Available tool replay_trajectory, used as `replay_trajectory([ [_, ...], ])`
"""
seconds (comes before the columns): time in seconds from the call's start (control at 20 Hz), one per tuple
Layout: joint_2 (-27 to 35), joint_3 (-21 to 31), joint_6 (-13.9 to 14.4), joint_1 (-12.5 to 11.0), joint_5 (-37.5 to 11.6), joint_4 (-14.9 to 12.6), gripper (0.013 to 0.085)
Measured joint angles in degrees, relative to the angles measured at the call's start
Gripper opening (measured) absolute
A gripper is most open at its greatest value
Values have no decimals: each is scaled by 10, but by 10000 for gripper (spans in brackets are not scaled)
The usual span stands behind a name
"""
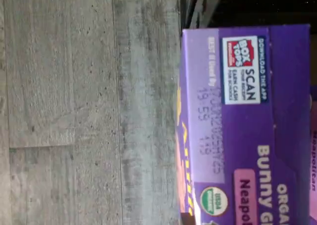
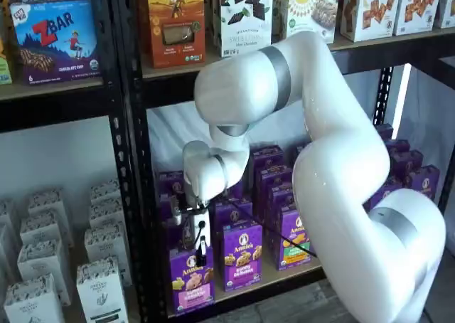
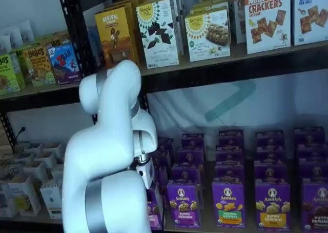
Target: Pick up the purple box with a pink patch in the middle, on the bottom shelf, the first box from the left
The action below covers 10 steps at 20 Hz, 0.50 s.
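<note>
Tan board forms the bottom shelf, set in a black metal rack whose perforated upright divides it from a bay of white cartons. Rows of purple Annie's boxes fill the board, backed by a pale sheet on the wall behind. The purple box with the pink panel stands upright at the front edge of this shelf, at the end nearest that upright; beside it sits a neighbouring purple box. In the wrist view the purple box fills one side, its top flap showing a Box Tops patch, a stamped date and a pink label, with grey wood-grain floor planks beyond it.

The gripper hangs from the white arm directly over the box top, its white body and dark fingers reaching down to the box's upper edge; whether the fingers are spread or clamped cannot be made out. In a shelf view the arm hides most of the gripper and the box. Above, a higher shelf with a dark front beam carries cracker and cookie boxes.
</note>
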Motion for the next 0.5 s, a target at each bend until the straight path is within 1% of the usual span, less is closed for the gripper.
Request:
replay_trajectory([
  [0.3, -32, 47, 14, -1, -16, -16, 290],
  [0.5, -62, 90, 29, -3, -32, -35, 290],
])
